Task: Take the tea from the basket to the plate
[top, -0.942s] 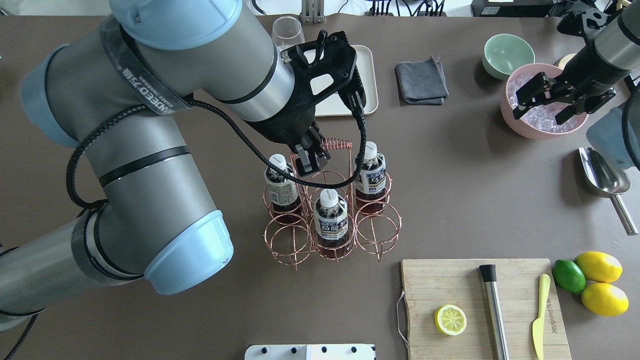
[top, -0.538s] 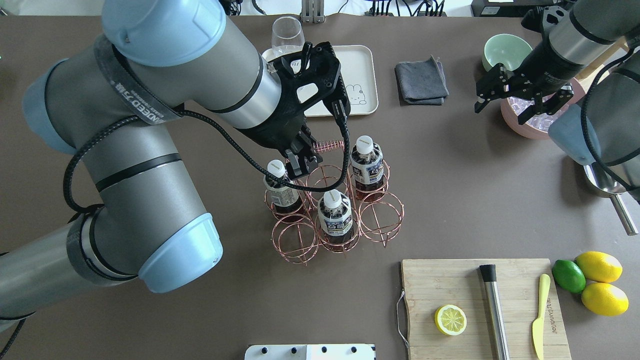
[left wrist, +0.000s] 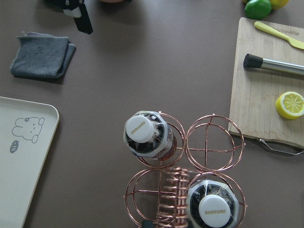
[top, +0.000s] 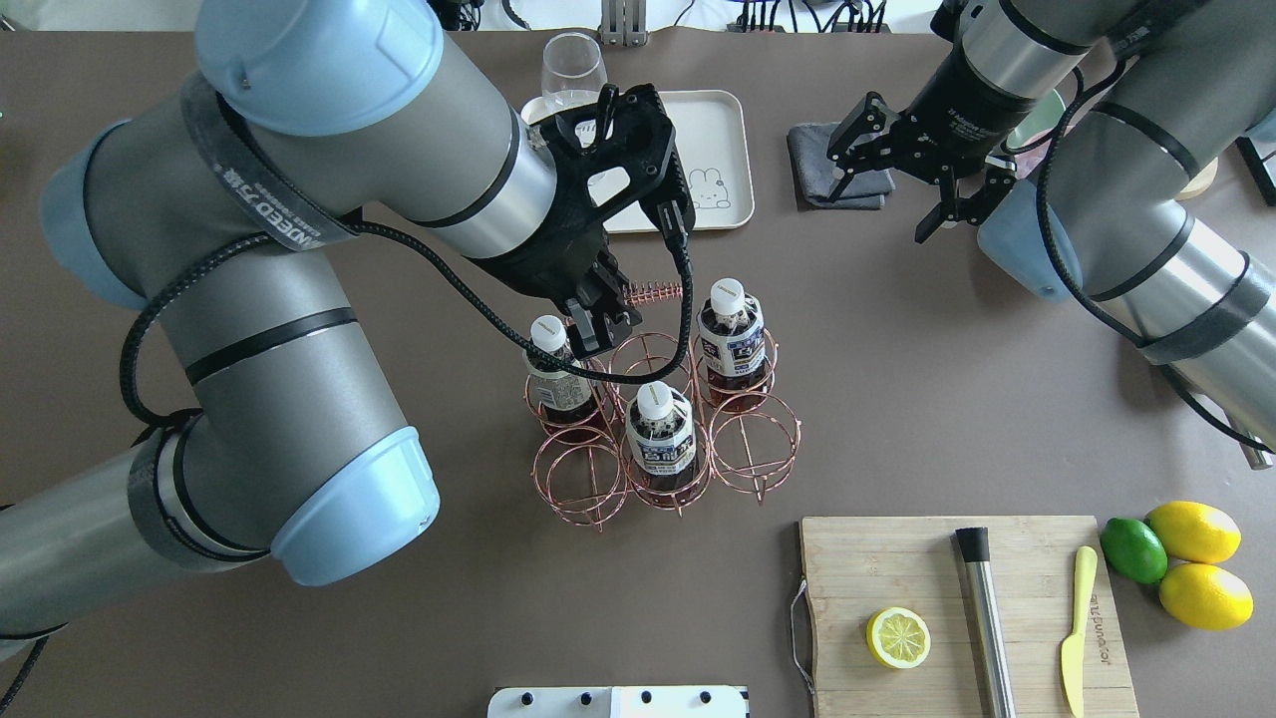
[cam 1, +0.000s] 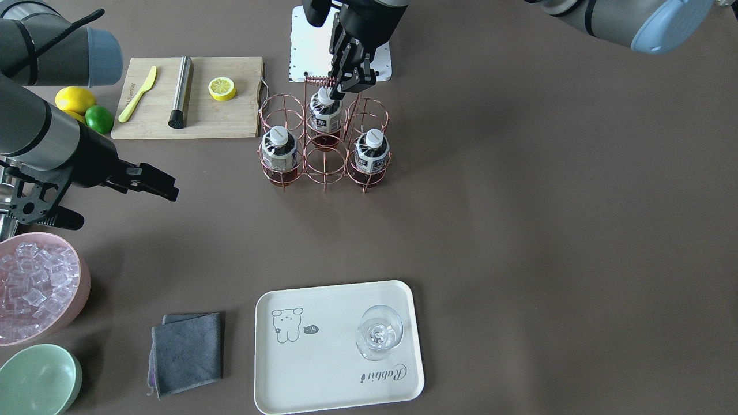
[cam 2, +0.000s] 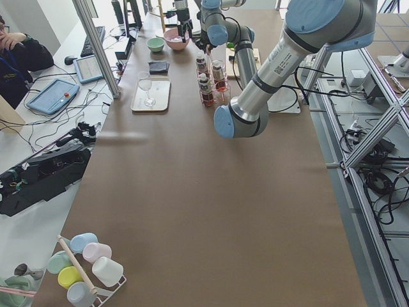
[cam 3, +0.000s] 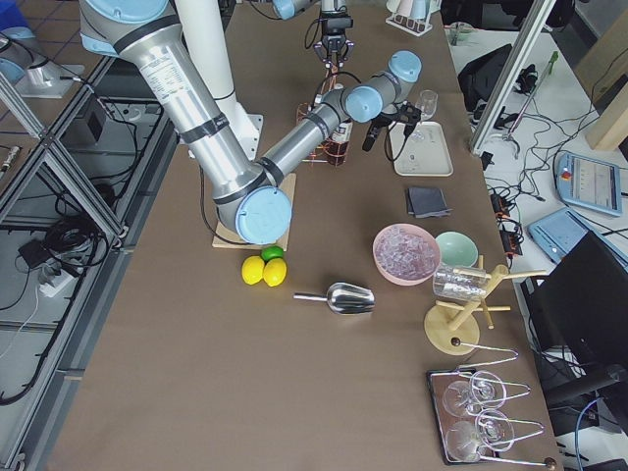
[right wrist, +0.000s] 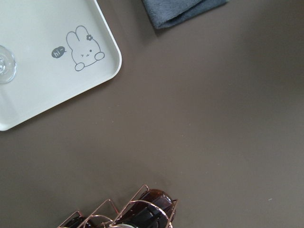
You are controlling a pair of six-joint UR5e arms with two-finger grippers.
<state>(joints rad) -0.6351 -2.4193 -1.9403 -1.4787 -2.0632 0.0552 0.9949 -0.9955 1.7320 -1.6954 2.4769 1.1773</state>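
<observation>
Three tea bottles (top: 660, 429) (top: 550, 374) (top: 733, 334) stand in the copper wire basket (top: 753, 449) at mid-table. My left gripper (top: 596, 324) is shut on the left end of the basket's coiled handle (top: 656, 292), above the bottles; the handle also shows in the left wrist view (left wrist: 173, 199). The cream plate (top: 713, 130) lies farther away and holds a stemmed glass (cam 1: 377, 334). My right gripper (top: 879, 211) is open and empty, hovering by the grey cloth, right of the plate. It also shows in the front view (cam 1: 127, 208).
A grey cloth (cam 1: 184, 351) lies right of the plate. A pink bowl of ice (cam 1: 34, 288) and a mint bowl (cam 1: 37, 377) stand at the far right. A wooden board (top: 897, 568) with lemon half, muddler and knife lies near right, beside lemons and a lime (top: 1133, 550).
My right arm has swung left from over the pink ice bowl to above the grey cloth, staying open. My left gripper and the basket have shifted slightly left together.
</observation>
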